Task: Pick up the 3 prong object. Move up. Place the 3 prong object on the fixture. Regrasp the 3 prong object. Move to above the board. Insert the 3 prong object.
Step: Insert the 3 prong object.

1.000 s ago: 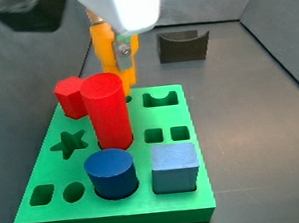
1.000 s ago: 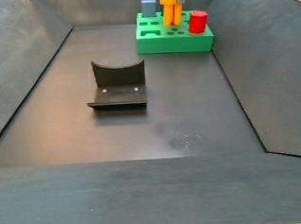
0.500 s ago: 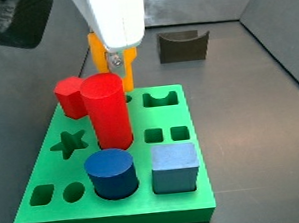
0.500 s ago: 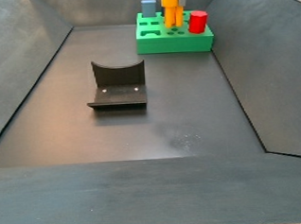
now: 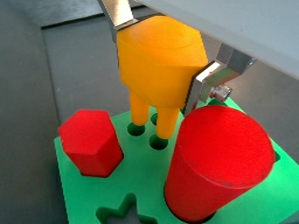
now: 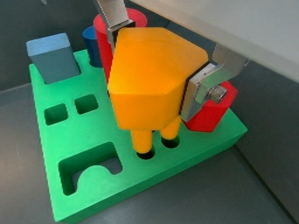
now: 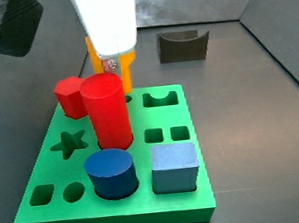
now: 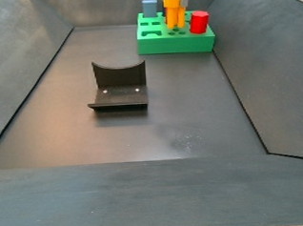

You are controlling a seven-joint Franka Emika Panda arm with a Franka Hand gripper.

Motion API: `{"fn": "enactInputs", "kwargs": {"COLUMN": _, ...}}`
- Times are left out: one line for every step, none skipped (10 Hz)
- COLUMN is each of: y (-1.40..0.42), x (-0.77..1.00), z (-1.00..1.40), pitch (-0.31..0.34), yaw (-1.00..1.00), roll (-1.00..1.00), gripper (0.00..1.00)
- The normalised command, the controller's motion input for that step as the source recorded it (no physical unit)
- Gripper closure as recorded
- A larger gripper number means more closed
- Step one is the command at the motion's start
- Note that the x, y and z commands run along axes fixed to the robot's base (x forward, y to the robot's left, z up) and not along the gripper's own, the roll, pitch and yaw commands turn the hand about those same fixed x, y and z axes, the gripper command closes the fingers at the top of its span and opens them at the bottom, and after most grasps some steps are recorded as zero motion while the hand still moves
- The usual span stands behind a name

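The 3 prong object (image 5: pixel 158 74), an orange-yellow block with short legs, hangs upright with my gripper (image 5: pixel 166 48) shut on it, a silver finger on each side. The same grasp shows in both wrist views, the gripper (image 6: pixel 159 54) holding the 3 prong object (image 6: pixel 146 87). Its prong tips hover just above small round holes at the far end of the green board (image 5: pixel 82 188) (image 6: pixel 198 149). In a side view the gripper (image 7: pixel 113 65) stands over the board (image 7: pixel 190 208) behind the red pieces. The dark fixture (image 8: pixel 117 86) (image 7: pixel 183 46) stands apart with nothing on it.
A tall red cylinder (image 7: pixel 105 108) (image 5: pixel 222 166) and a red hexagonal piece (image 7: pixel 71 97) (image 5: pixel 90 140) stand close beside the prongs. A blue cylinder (image 7: pixel 112 173) and a blue cube (image 7: pixel 176 168) sit at the board's near end. Grey walls enclose the floor.
The gripper with the orange piece has shifted a little to the left in a side view, staying over the board's far end. Nothing else moved.
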Motion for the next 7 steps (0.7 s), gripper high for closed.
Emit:
{"fn": "enactInputs", "kwargs": {"y": 0.00, "x": 0.00, "z": -0.74, "pitch": -0.060, "yaw": -0.38, "roll": 0.17, "gripper": 1.00}}
{"fn": "enactInputs", "kwargs": {"y": 0.00, "x": -0.01, "z": -0.97, "pitch": -0.076, "yaw": -0.31, "roll": 0.09, "gripper": 1.00}}
{"fn": "enactInputs", "kwargs": {"y": 0.00, "x": -0.02, "z": -1.00, "pitch": -0.059, "yaw": -0.28, "roll": 0.05, "gripper": 1.00}}
{"fn": "enactInputs", "kwargs": {"y": 0.17, "x": 0.02, "z": -0.81, "pitch": -0.029, "yaw": -0.03, "roll": 0.03, "gripper": 1.00}}
{"fn": "enactInputs", "kwargs": {"y": 0.22, "x": 0.04, "z": -0.69, "pitch": -0.013, "yaw": 0.00, "roll": 0.01, "gripper": 1.00}}
{"fn": "enactInputs", "kwargs": {"y": 0.15, "x": 0.00, "z": -0.76, "pitch": -0.007, "yaw": 0.00, "roll": 0.00, "gripper": 1.00}}
{"fn": "enactInputs", "kwargs": {"y": 0.00, "x": -0.05, "z": -0.67, "pitch": -0.086, "yaw": 0.09, "roll": -0.05, "gripper": 1.00}}
